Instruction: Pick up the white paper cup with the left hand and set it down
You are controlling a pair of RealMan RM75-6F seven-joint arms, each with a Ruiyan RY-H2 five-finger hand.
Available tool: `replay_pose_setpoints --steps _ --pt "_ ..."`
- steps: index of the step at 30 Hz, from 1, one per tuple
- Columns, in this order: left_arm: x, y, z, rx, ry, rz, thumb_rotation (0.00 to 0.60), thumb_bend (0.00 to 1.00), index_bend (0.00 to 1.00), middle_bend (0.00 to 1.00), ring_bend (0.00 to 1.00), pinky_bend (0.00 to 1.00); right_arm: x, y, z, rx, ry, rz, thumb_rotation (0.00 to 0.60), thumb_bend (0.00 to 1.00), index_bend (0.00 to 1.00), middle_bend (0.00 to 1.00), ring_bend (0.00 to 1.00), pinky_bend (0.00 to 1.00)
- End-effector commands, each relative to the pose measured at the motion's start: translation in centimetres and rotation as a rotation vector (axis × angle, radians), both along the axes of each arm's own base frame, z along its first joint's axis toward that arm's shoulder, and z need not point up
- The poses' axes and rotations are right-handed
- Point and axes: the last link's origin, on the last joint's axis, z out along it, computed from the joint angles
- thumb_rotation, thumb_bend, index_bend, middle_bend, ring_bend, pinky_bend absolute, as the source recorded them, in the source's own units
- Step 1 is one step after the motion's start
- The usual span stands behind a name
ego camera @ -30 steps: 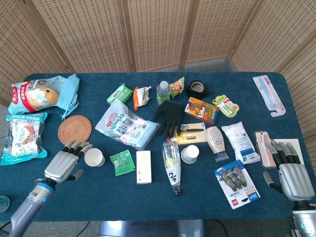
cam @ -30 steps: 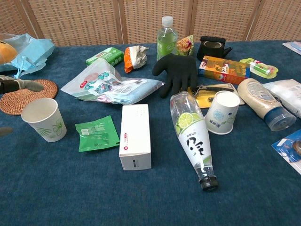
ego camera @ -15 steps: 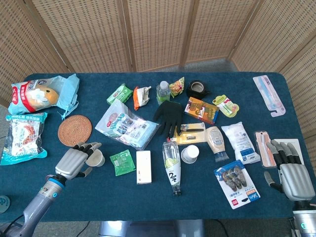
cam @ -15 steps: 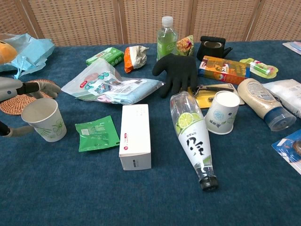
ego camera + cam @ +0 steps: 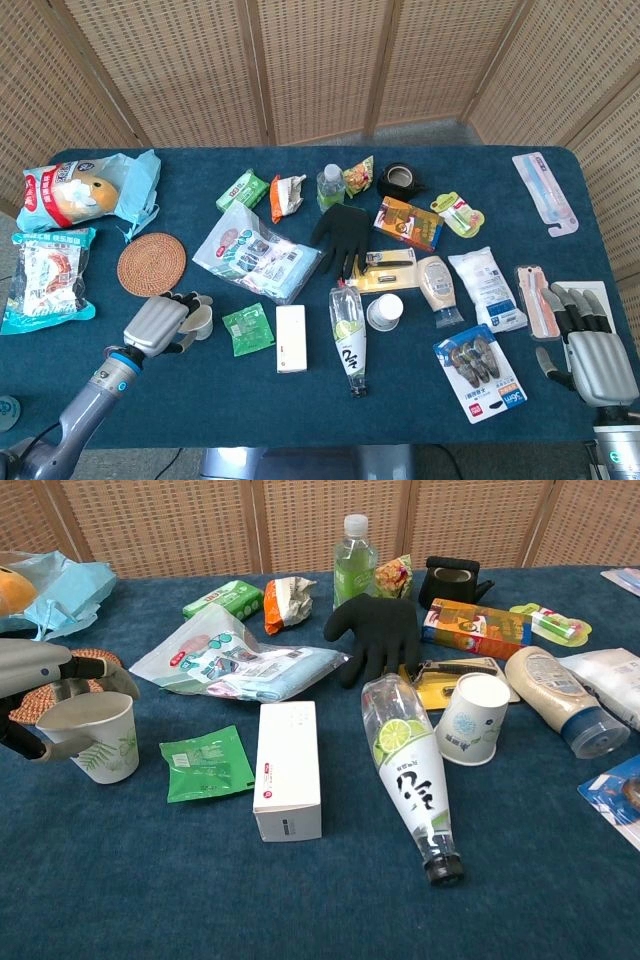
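Since a second ago the left hand point(image 5: 160, 323) has slid rightward from beside the white paper cup with a green leaf print point(image 5: 93, 737) onto it, and its fingers point(image 5: 92, 666), then spread apart, now curl round the cup's rim and wall. That cup stands upright on the dark blue tablecloth point(image 5: 200, 390), just below the round woven rattan coaster point(image 5: 152, 262) and left of the flat green sachet point(image 5: 248, 329).

From the head camera the hand covers only the left part of the cup, leaving much of the rim in view at the right. The cup's base has not left the cloth.

At chest height the wrist is cut off by the left edge, but the thumb point(image 5: 30, 746) shows low against the cup's near side, which the head view also shows. Only the head view shows the right hand point(image 5: 590, 350), held up over the table's right corner, fingers straight and slightly apart, holding nothing.
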Motion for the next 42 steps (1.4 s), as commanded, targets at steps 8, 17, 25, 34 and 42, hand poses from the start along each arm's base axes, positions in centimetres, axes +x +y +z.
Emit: replay_pose_setpoints --steps 8,17,25,34,42 --pt "0.7 2.3 3.8 -0.011 0.136 -0.073 0.600 0.47 0.24 0.33 0.43 0.45 0.3 -0.2 -0.2 0.006 -0.001 0.008 0.600 0.42 0.00 0.00 0.00 0.00" --pt "1.3 4.5 4.7 -0.106 0.358 -0.124 0.600 0.47 0.25 0.32 0.42 0.41 0.1 -0.1 -0.2 0.006 -0.007 0.003 0.600 0.42 0.00 0.00 0.00 0.00" --pt "2.9 6.1 4.5 -0.212 0.536 -0.184 0.600 0.48 0.27 0.29 0.38 0.35 0.0 0.1 0.0 -0.001 -0.011 0.005 0.600 0.42 0.00 0.00 0.00 0.00" --pt "4.5 6.3 3.5 -0.286 0.634 -0.229 0.600 0.48 0.27 0.28 0.36 0.32 -0.2 0.3 0.1 -0.007 -0.023 0.003 0.600 0.42 0.00 0.00 0.00 0.00" --pt "4.9 6.0 1.4 -0.323 0.691 -0.222 0.600 0.48 0.13 0.12 0.20 0.29 -0.3 0.5 0.3 -0.012 -0.031 0.005 0.600 0.42 0.00 0.00 0.00 0.00"
